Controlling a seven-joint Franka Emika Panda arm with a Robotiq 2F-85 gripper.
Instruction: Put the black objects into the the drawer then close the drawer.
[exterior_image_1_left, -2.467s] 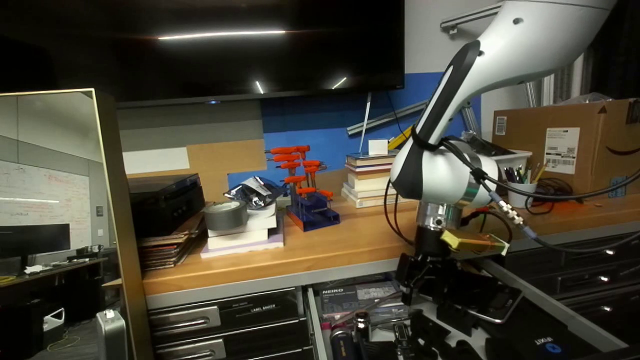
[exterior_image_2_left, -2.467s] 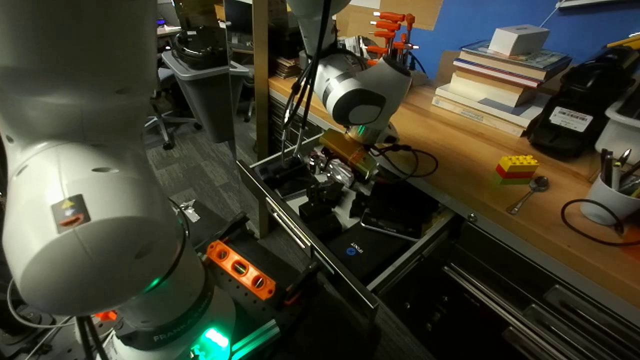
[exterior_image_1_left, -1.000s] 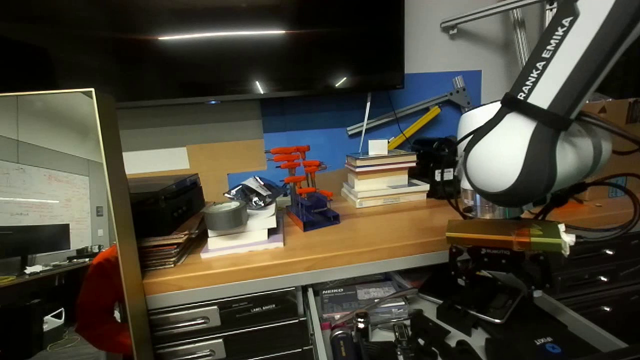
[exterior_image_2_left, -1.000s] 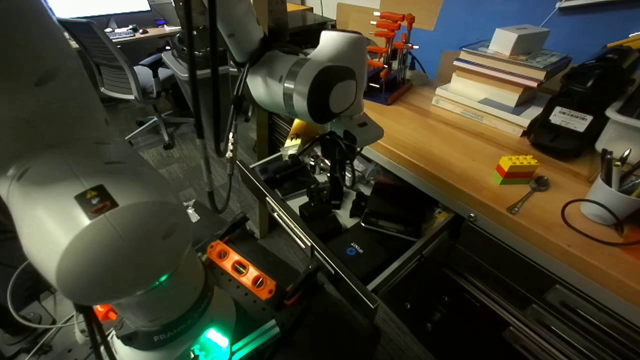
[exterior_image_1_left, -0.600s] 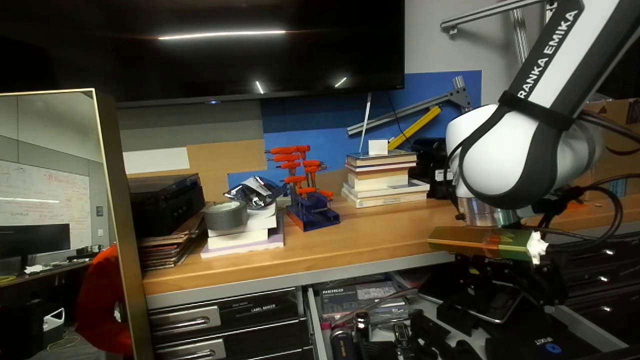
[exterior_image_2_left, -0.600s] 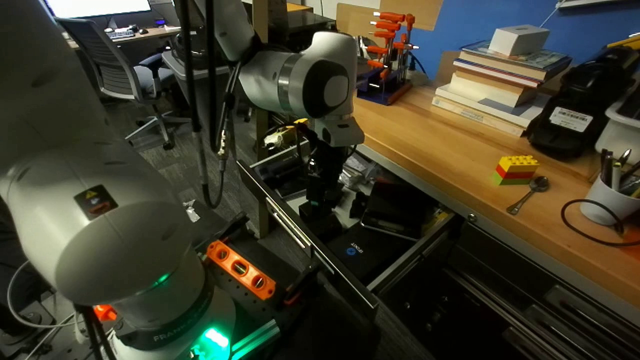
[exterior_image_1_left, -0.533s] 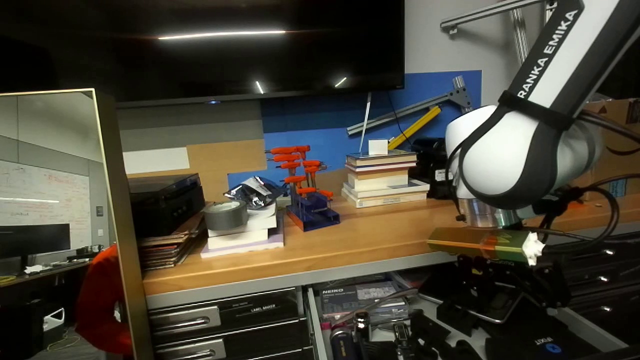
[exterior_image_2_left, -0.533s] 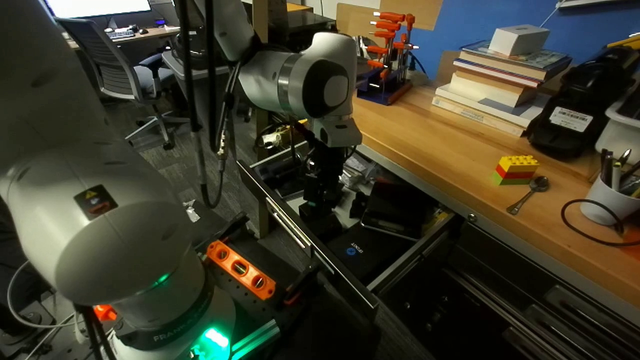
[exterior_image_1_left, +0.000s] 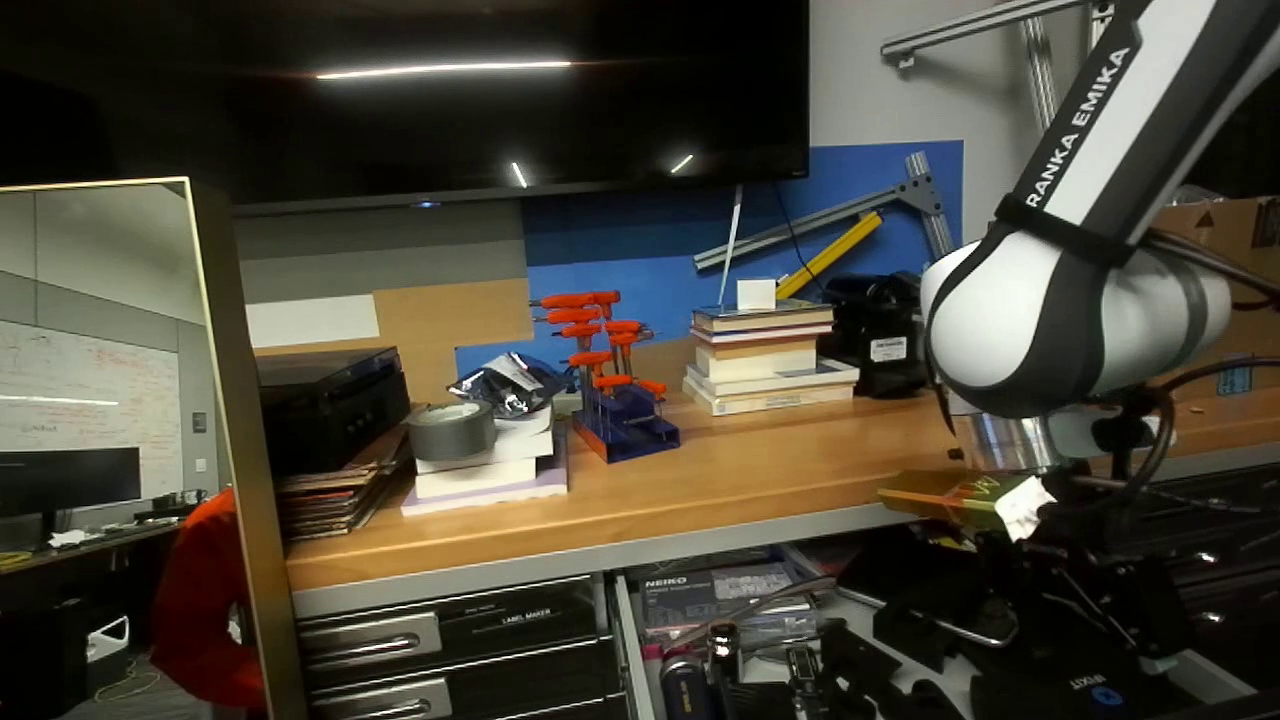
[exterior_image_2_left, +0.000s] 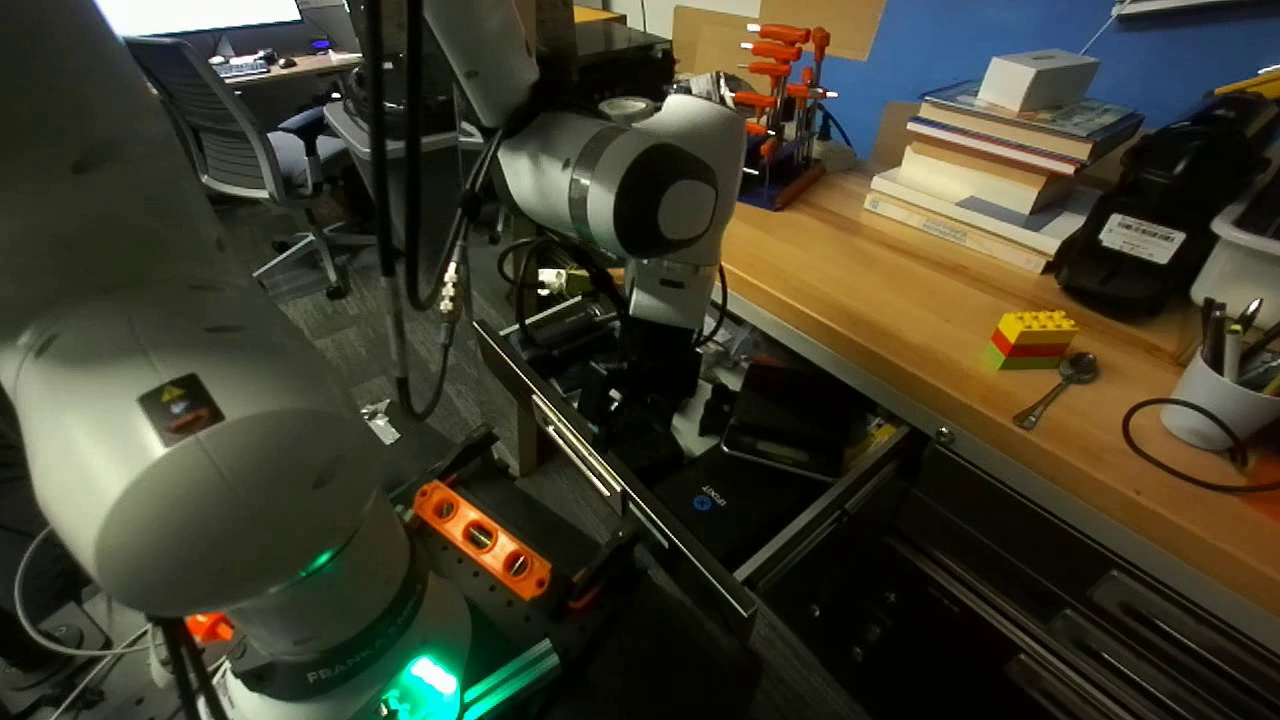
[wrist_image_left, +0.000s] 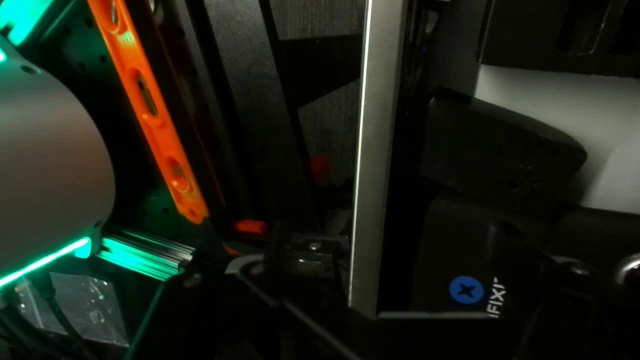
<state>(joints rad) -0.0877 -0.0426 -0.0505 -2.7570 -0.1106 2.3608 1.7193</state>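
The wide grey drawer stands pulled open in both exterior views; its front rim shows in an exterior view (exterior_image_2_left: 690, 545), its side wall in an exterior view (exterior_image_1_left: 628, 650). Several black items lie inside, among them black pieces (exterior_image_1_left: 858, 660) and a dark block (exterior_image_2_left: 650, 455). I cannot tell which are the two black objects. My gripper (exterior_image_1_left: 1085, 620) is tilted over the drawer's front part, also in an exterior view (exterior_image_2_left: 640, 400). In the wrist view the gripper (wrist_image_left: 440, 262) has its dark fingers apart and holds nothing visible. The drawer's front rim (wrist_image_left: 375, 150) runs between them in the picture; contact is unclear.
A black iFixit case (exterior_image_2_left: 740, 500) and a black tablet-like device (exterior_image_2_left: 790, 415) lie in the drawer. An orange level (exterior_image_2_left: 480, 540) lies near the robot base. On the wooden top are a toy-brick block (exterior_image_2_left: 1035, 340), a spoon (exterior_image_2_left: 1050, 390) and stacked books (exterior_image_1_left: 760, 360).
Over 2.5 s my gripper has moved from deep over the drawer to its front part and turned. In the last half second it has sunk slightly and tilted further. The drawer has not moved.
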